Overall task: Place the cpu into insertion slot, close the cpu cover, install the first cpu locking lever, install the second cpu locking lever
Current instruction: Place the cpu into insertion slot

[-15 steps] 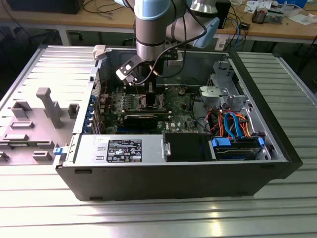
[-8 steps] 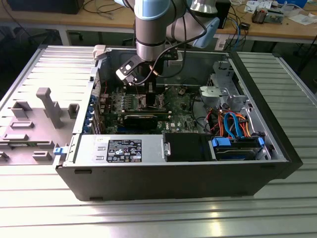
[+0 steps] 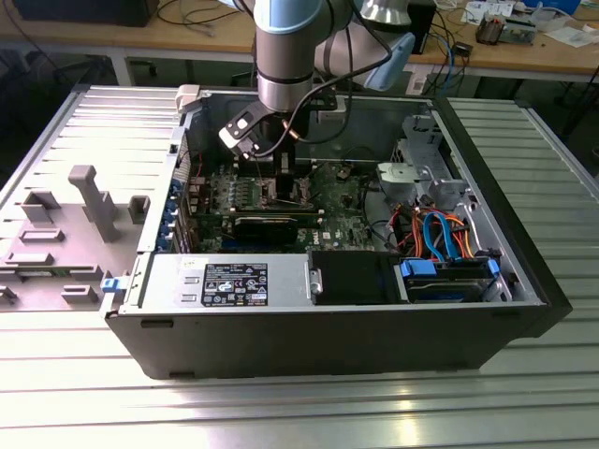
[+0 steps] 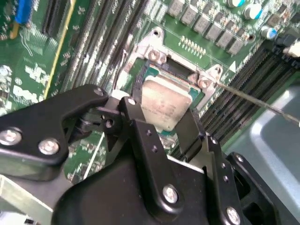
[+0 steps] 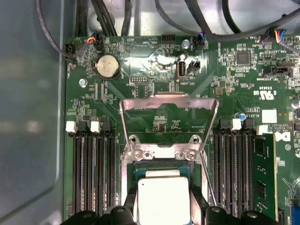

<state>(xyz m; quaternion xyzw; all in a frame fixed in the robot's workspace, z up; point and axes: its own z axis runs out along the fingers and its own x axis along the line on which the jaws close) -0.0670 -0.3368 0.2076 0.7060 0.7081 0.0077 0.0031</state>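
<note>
The cpu [image 5: 164, 202] has a dull silver-grey top, and the end effector [image 4: 161, 121] is matt black. The motherboard [image 5: 154, 93] is green, speckled with white print. Its memory slots [image 5: 93, 168] are black with white clips. The cpu cover [image 5: 168, 99] is bare silver. In the exterior view the case [image 3: 328, 346] is dark grey, the cables [image 3: 435, 234] are orange and blue, and the ribbed desk [image 3: 281, 412] is silver.

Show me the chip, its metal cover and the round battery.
chip [image 5: 164, 201], first wrist view, middle of its silver top.
cover [image 5: 168, 97], first wrist view, its end bar.
battery [image 5: 107, 66], first wrist view, its face.
</note>
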